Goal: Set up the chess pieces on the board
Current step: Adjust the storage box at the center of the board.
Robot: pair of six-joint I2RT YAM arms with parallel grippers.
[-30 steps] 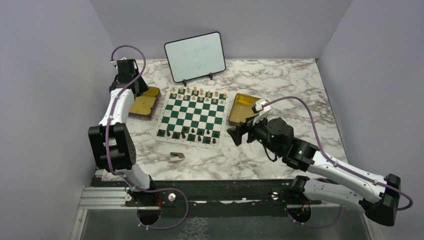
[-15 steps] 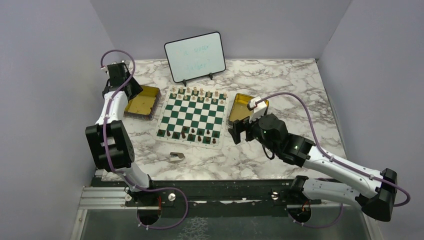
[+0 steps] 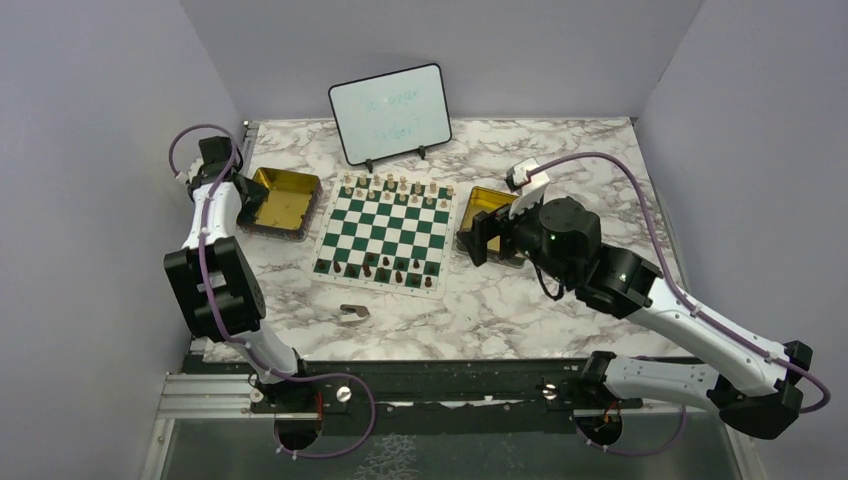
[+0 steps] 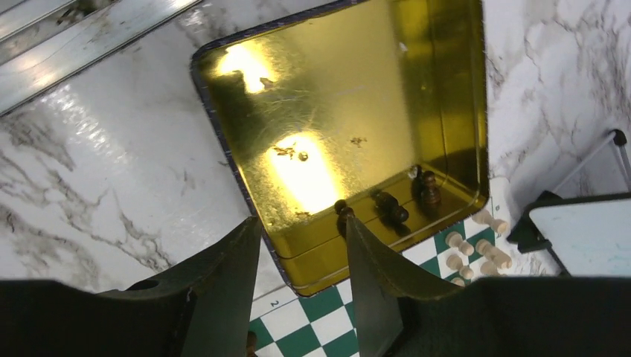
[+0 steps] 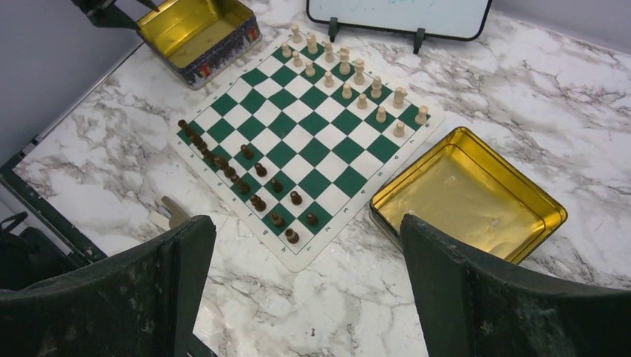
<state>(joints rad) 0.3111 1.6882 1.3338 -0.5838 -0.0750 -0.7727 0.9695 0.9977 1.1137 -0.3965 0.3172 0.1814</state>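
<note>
The green and white board [image 3: 385, 232] lies mid-table, also in the right wrist view [image 5: 305, 141]. Light pieces [image 5: 350, 74] line its far side and dark pieces [image 5: 245, 171] its near side. Three dark pieces [image 4: 391, 207] lie in the left gold tin [image 4: 335, 97] by its board-side wall. My left gripper [image 4: 301, 249] is open and empty, hovering above that tin's edge; in the top view it [image 3: 243, 190] is at the tin's left rim. My right gripper [image 5: 306, 230] is open and empty, raised at the right tin's board-side edge.
The right gold tin [image 5: 469, 193] shows nothing inside. A white whiteboard [image 3: 390, 112] stands behind the board. A flat brownish-grey scrap [image 3: 353, 313] lies on the marble in front of the board. The left tin [image 3: 283, 200] stands just off the board's left edge.
My left arm has swung left, off the tin's middle towards its outer rim. My right gripper has moved up. No piece has moved.
</note>
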